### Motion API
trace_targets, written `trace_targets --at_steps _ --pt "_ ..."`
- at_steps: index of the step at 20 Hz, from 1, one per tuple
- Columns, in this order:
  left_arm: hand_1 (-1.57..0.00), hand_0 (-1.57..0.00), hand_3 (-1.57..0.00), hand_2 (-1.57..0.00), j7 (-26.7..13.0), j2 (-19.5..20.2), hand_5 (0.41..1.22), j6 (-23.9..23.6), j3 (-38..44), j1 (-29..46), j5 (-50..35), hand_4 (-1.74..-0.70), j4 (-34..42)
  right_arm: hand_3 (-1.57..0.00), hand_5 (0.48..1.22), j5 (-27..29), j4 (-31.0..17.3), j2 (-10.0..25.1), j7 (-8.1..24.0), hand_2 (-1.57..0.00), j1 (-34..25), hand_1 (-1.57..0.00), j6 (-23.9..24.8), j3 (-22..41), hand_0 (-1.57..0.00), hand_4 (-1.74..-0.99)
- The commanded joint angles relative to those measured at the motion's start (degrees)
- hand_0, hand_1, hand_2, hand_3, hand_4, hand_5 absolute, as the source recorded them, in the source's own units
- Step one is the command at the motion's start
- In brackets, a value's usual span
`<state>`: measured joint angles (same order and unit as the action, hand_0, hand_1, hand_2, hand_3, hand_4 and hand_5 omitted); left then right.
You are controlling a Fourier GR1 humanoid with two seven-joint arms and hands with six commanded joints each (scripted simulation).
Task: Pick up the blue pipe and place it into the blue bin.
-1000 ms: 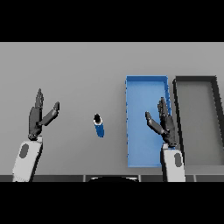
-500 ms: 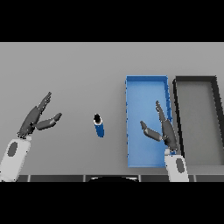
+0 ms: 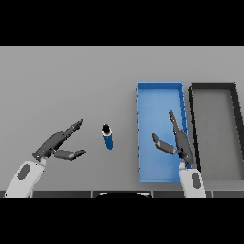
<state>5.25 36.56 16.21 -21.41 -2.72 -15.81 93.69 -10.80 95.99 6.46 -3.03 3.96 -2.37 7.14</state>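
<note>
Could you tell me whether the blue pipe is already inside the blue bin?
No, the blue pipe lies on the grey table, left of the blue bin.

Right hand [image 3: 180, 143] and its white forearm cover part of the shallow blue rectangular bin's [image 3: 147, 102] floor and near right wall. Both forearms cut off at the scene's lower edge. Short blue cylindrical pipe [image 3: 108, 139]: the dark far end is too small to tell whether open or capped.

Blue pipe [image 3: 108, 140] with black end, blue bin [image 3: 159, 90], black bin [image 3: 213, 86] with grey floor, my dark hands, grey table [image 3: 66, 81]
</note>
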Motion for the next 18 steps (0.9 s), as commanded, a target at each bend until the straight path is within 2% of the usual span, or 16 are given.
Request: trace_targets --at_steps 1,3,5,9,11,15,18 --pt "0.0 0.0 0.0 0.0 0.05 -1.17 0.49 -0.42 -1.18 -0.2 1.32 -1.17 0.12 0.0 0.613 0.14 0.17 0.01 0.72 0.0 -0.55 0.0 0.09 -0.18 0.0 -1.211" --pt "0.0 0.0 0.0 0.0 -0.18 -2.84 0.475 -1.18 -3.58 -0.25 4.43 -1.18 0.49 0.0 0.615 0.44 1.23 -0.03 0.09 0.0 0.69 0.0 -0.2 0.03 0.0 -1.217" --pt "0.0 0.0 0.0 0.0 0.88 -4.92 0.466 -2.02 -4.71 -0.66 6.12 -1.19 -0.33 0.0 0.619 0.02 1.56 -0.78 0.86 0.0 0.92 0.0 0.01 0.7 0.0 -1.223" --pt "0.0 0.0 0.0 0.0 -0.94 -9.6 0.467 -3.15 -6.71 -2.91 7.64 -1.2 -2.98 0.0 0.623 -0.5 1.95 -0.84 0.78 0.0 2.0 0.0 0.34 0.87 0.0 -1.231" --pt "0.0 0.0 0.0 0.0 -2.13 -12.31 0.467 -3.26 -7.67 -4.54 8.72 -1.2 -6.58 0.0 0.621 -0.24 1.98 -0.89 1.61 0.0 1.36 0.0 0.46 0.55 0.0 -1.229" --pt "0.0 0.0 0.0 0.0 -1.49 -16.86 0.464 -3.2 -8.82 -7.47 9.82 -1.17 -11.4 0.0 0.608 -0.05 2.62 -0.7 1.44 0.0 1.8 0.0 0.56 0.27 0.0 -1.208" --pt "0.0 0.0 0.0 0.0 -0.95 -18.39 0.462 -3.57 -9.39 -10.36 12.37 -1.13 -15.56 0.0 0.605 0.09 3.12 -0.8 1.14 0.0 2.19 0.0 0.5 0.33 0.0 -1.201"
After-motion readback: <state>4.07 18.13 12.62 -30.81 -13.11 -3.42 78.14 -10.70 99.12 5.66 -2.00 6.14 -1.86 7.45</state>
